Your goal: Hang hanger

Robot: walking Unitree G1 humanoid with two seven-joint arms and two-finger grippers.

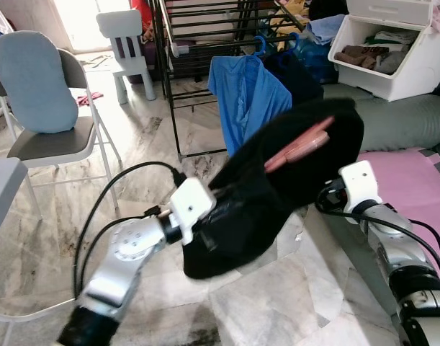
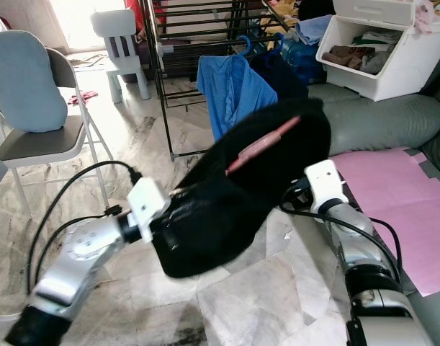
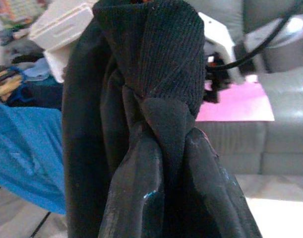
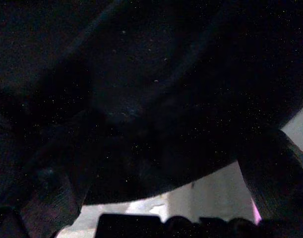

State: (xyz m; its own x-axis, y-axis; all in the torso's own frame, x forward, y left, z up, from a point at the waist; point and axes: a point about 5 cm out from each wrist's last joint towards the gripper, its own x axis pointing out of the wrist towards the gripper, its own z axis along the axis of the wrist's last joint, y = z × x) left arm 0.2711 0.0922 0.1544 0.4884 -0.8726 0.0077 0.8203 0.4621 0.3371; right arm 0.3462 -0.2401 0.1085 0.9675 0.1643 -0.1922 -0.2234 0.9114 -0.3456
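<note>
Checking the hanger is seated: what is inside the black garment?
A pink hanger shows through the opening of the black garment; its hook and far end are covered by cloth.

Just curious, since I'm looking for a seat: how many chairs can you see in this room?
2. A folding chair with a blue cushion stands at the left, and a small white child's chair behind it near the drying rack. Others may be hidden.

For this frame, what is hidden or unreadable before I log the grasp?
- Pink hanger: head views show one strip; the black garment covers the rest, hook included.
- Right gripper's fingers: behind the garment in head views; the right wrist view is too dark.
- Left gripper: left wrist view shows cloth pinched, hanger contact unclear.
</note>
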